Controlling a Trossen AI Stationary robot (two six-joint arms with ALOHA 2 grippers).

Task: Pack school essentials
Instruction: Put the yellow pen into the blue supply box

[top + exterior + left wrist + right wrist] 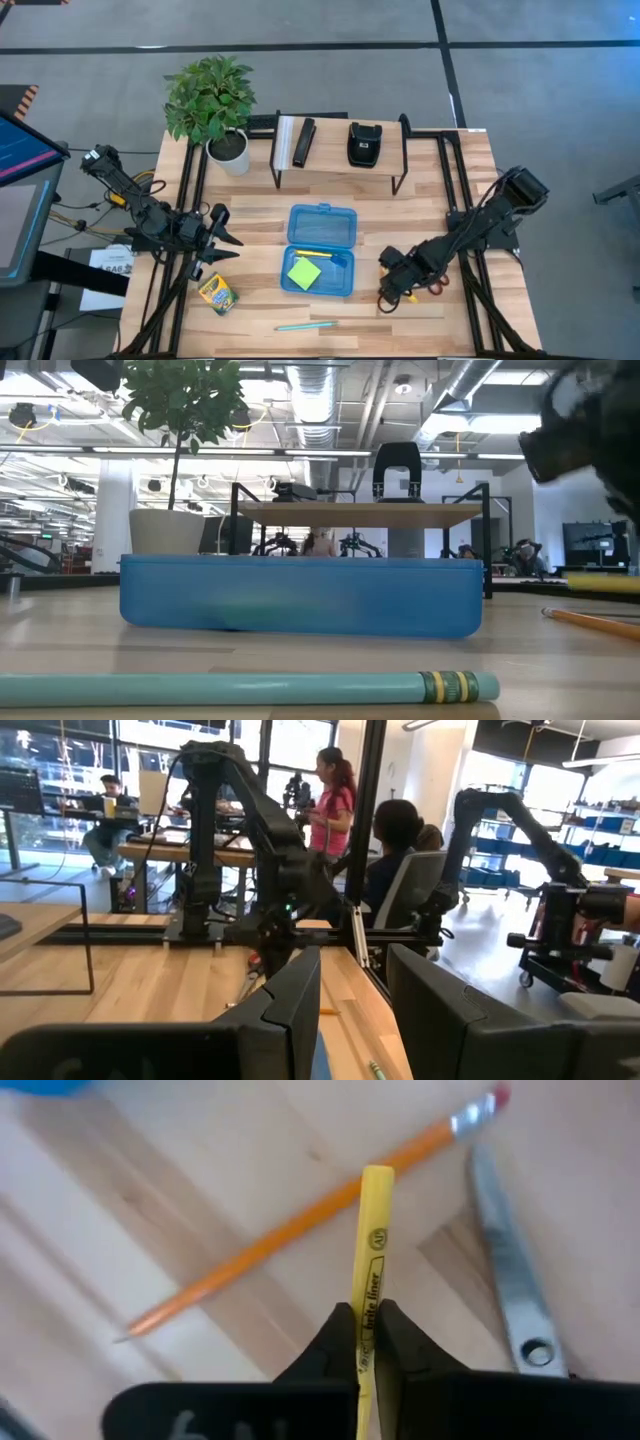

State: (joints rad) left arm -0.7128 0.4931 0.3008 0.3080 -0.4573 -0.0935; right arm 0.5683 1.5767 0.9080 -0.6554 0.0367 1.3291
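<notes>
My right gripper (387,292) is at the table's near right, shut on a yellow highlighter (372,1250). Under it on the wood lie an orange pencil (300,1230) and the red-handled scissors (437,288), whose blades (505,1270) show in the right wrist view. The blue plastic box (321,228) lies open mid-table with the lime-green sticky-note pad (303,272) inside. The crayon box (216,293) and the teal pencil (305,325) lie flat near the near edge. My left gripper (232,247) hovers open, left of the box. My right gripper pinches the yellow highlighter's barrel (367,1315) between its two fingers. The highlighter runs along the fingers and sticks out ahead of them. Its free end (377,1178) stands over the orange pencil; whether it touches the table I cannot tell.
A potted plant (212,100) stands at the far left. A low shelf (340,150) at the far side carries a black bar and a black hole punch. Black frame rails run along both table sides. People sit in the room beyond the table.
</notes>
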